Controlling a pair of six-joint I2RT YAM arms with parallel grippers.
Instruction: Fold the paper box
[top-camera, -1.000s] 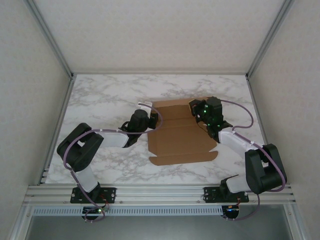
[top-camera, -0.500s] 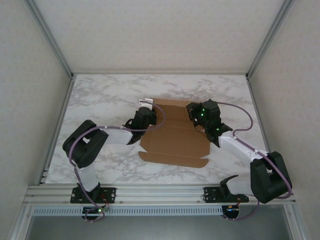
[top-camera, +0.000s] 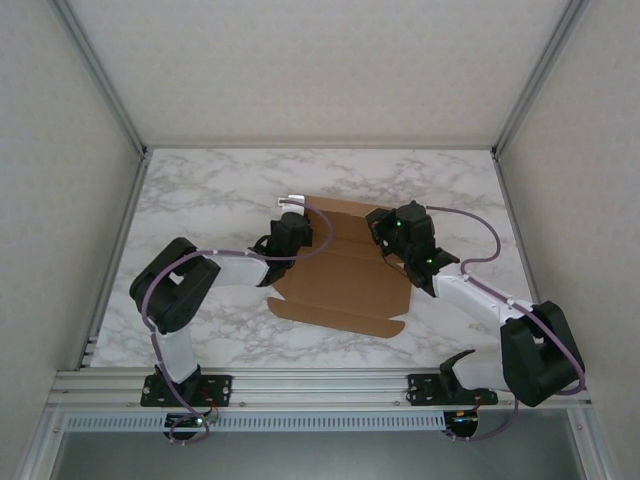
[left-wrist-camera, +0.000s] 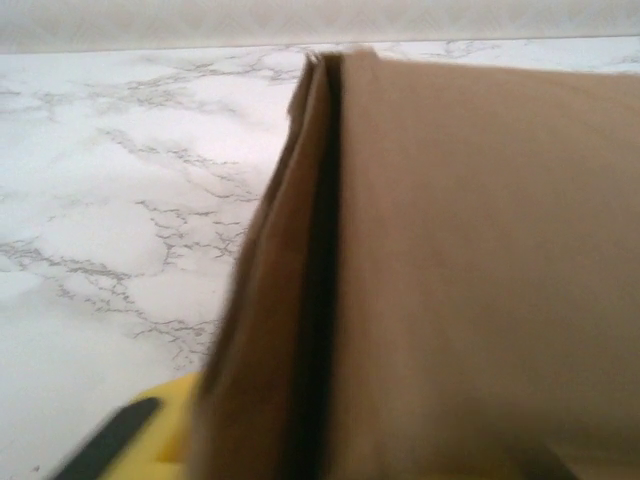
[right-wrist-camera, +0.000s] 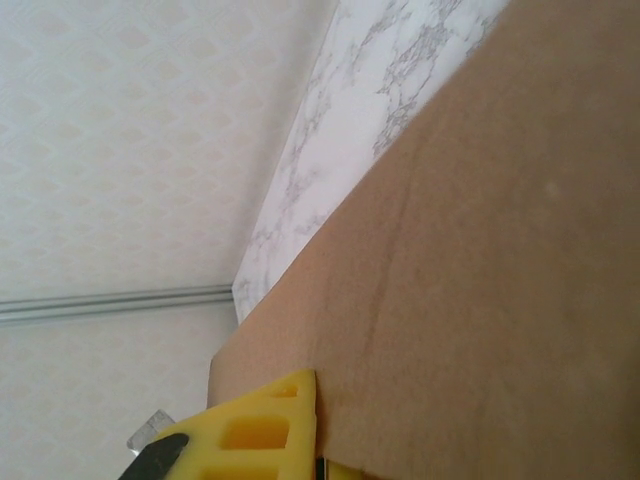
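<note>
The paper box (top-camera: 345, 275), a brown cardboard sheet with creases and flaps, lies tilted at the middle of the marble table. My left gripper (top-camera: 292, 232) sits at its far left corner. In the left wrist view a raised flap and the panel (left-wrist-camera: 480, 260) run between the jaws, with one yellow finger (left-wrist-camera: 160, 435) beside the flap and the other hidden, so the grip is unclear. My right gripper (top-camera: 390, 226) is at the far right edge, shut on the cardboard (right-wrist-camera: 480, 260), its yellow finger (right-wrist-camera: 255, 430) pressed flat against the sheet.
The marble table (top-camera: 200, 200) is bare to the left and at the back. White walls with aluminium posts (top-camera: 110, 90) close in the sides and rear. A metal rail (top-camera: 320, 385) carrying both arm bases runs along the near edge.
The box has slid left and turned, its near edge now slanting. The right gripper moved left with it. The left gripper stayed near the box's far left corner as the box slid against it.
</note>
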